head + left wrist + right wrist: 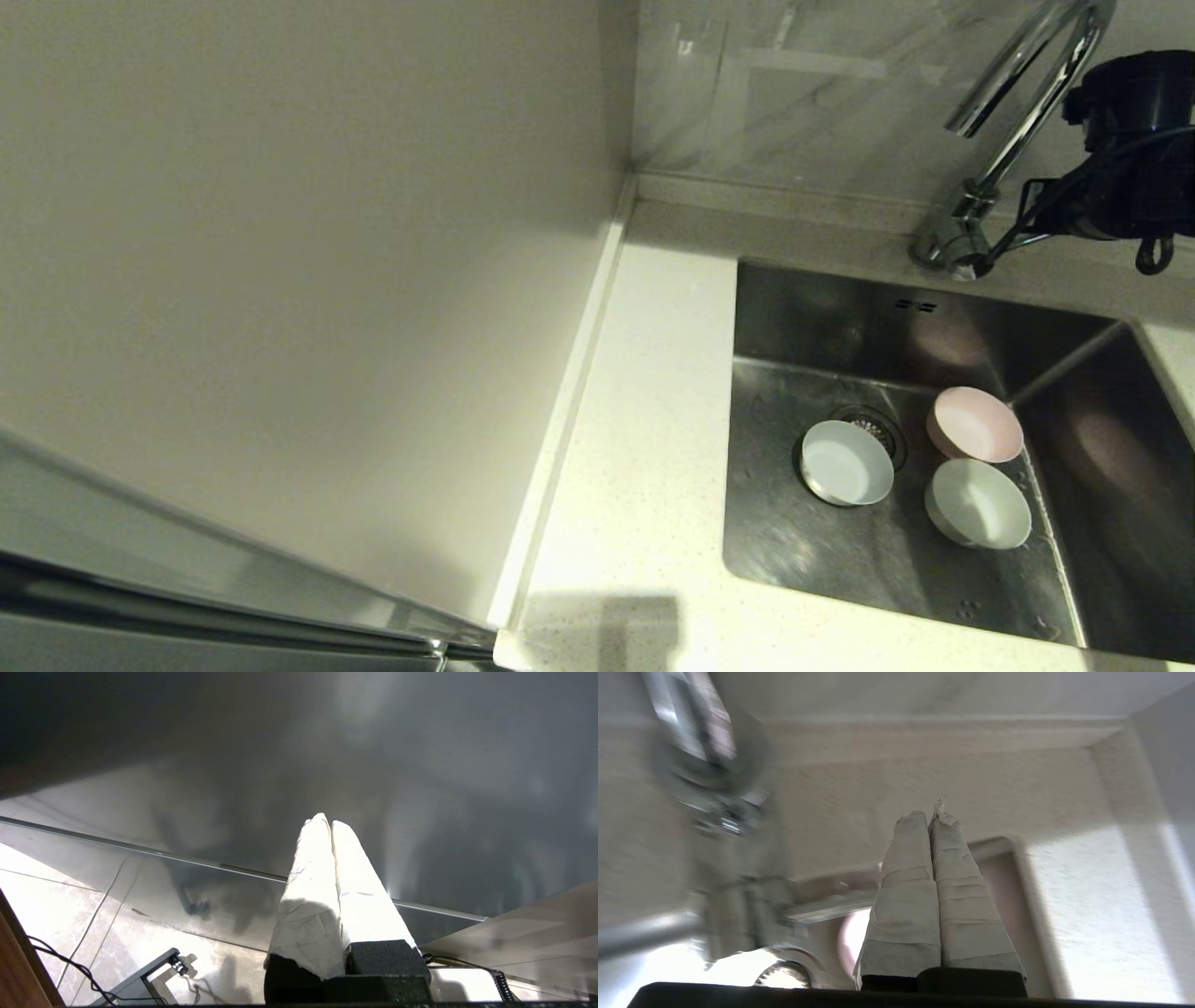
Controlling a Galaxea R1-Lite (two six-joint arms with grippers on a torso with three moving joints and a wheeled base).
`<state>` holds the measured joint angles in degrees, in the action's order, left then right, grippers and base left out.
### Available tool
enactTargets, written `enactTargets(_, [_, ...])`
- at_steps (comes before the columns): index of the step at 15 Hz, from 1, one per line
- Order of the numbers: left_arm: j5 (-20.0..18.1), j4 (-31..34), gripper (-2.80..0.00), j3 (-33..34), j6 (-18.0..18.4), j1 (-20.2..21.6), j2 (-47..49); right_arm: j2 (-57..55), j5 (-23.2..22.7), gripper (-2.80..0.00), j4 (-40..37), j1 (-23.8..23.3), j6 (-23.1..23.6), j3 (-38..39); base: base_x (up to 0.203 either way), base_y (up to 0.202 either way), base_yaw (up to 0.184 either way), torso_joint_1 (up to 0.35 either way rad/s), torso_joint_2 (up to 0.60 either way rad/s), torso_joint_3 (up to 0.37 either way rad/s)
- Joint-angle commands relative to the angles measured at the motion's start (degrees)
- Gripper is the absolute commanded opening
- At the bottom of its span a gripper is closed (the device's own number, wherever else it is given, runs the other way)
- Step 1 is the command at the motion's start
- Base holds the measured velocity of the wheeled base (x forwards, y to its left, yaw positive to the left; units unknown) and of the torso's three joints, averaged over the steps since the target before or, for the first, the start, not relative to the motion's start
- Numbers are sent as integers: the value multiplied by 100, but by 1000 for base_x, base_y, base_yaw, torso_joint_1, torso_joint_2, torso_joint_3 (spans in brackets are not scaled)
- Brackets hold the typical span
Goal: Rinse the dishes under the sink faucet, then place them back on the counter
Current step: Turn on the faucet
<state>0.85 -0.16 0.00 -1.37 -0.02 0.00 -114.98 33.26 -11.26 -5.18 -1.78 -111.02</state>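
Note:
Three small bowls lie in the steel sink (822,317): a pale blue bowl (846,462) over the drain strainer (876,427), a pale pink bowl (976,425) behind, and a mint-white bowl (978,503) in front. The chrome faucet (1013,112) arches at the back right. My right arm (1134,121) hangs beside the faucet's neck, above the sink's back edge. In its wrist view the right gripper (930,817) is shut and empty, with the blurred faucet (710,765) beside it and the pink bowl (852,942) below. The left gripper (329,822) is shut, empty and away from the sink.
The speckled white counter (644,448) runs left of the sink, with a low raised edge against the plain off-white panel (280,280). A marble backsplash (794,93) stands behind. The left wrist view shows a dark glossy panel (420,765) and a tiled floor (70,896).

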Motion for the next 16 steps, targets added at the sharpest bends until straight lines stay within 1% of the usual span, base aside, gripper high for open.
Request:
enactTargets(1, [4, -2, -280, 0, -3, 2, -18, 145, 23, -280, -15, -82, 136, 204, 0, 0, 0, 0, 0, 0])
enactTargets(4, [3, -2, -280, 0, -4, 1, -18, 375, 23, -280, -209, -159, 364, 393, 0, 0, 0, 0, 0, 0])
enactTargets(8, [9, -2, -280, 0, -4, 0, -26, 607, 23, -280, -988, -206, 366, 385, 0, 0, 0, 0, 0, 0])
enactTargets(10, [3, -2, -280, 0, -4, -5, -18, 603, 5, -280, -924, -189, 250, 294, 0, 0, 0, 0, 0, 0])
enactTargets(12, [3, -2, -280, 0, -4, -6, -18, 536, -29, -280, -648, -158, -3, 105, 0, 0, 0, 0, 0, 0])
enactTargets(16, [3, -2, -280, 0, -4, 2, -18, 144, -3, -280, -297, -148, -7, -138, 0, 0, 0, 0, 0, 0])
